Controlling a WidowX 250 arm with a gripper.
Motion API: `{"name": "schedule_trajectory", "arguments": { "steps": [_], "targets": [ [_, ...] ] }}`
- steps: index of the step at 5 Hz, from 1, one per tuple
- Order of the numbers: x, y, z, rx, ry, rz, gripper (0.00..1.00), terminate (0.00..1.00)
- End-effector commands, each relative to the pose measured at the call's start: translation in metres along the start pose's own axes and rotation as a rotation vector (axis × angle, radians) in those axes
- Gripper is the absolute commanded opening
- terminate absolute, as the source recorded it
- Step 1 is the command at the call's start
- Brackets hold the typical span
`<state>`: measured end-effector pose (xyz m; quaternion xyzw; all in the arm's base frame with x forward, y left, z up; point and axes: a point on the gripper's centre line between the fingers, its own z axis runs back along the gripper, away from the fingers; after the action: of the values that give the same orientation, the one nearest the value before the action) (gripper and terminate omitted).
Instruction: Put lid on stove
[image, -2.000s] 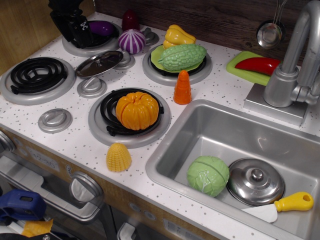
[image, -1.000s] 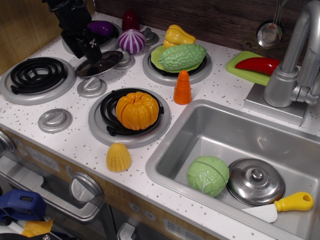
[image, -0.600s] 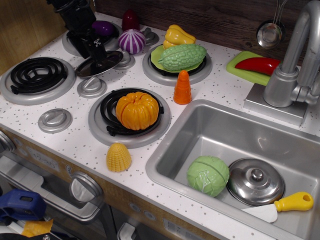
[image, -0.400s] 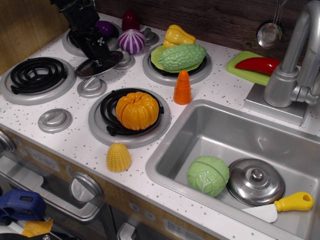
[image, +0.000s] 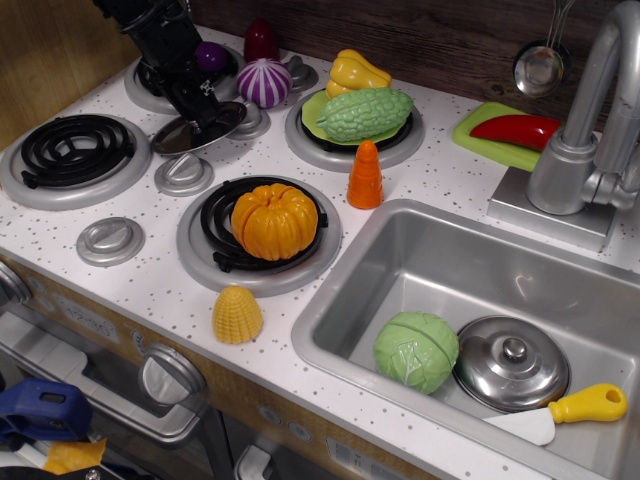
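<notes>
The lid (image: 178, 134) is a small, flat, shiny steel disc lying on the white speckled stove (image: 150, 270), between the burners and leaning on a grey knob. My black gripper (image: 207, 108) reaches down from the top left, its fingertips right over the lid's centre and hiding the knob. I cannot tell whether the jaws are closed on it. The front-left burner (image: 74, 150) is bare. The front-right burner (image: 215, 240) holds an orange pumpkin (image: 273, 220).
A purple onion (image: 264, 82), an eggplant (image: 212, 55), a green gourd (image: 364, 113) and an orange carrot (image: 365, 175) stand around the lid. A yellow corn (image: 237, 314) is at the front. The sink (image: 420, 250) holds a cabbage (image: 416, 350) and a larger domed lid (image: 511, 363).
My gripper has moved from over the back-left burner to the right and down onto the small lid. The lid has not moved.
</notes>
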<state>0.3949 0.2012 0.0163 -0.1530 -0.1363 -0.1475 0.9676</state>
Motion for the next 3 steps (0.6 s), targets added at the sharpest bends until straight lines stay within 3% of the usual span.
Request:
{"name": "schedule_trajectory", "arguments": {
  "steps": [1,3],
  "targets": [
    [0.014,-0.004,0.039,0.07,0.03,-0.04,0.0,0.0],
    [0.009,-0.003,0.076,0.143,0.111,-0.035,0.0,0.0]
  ]
}}
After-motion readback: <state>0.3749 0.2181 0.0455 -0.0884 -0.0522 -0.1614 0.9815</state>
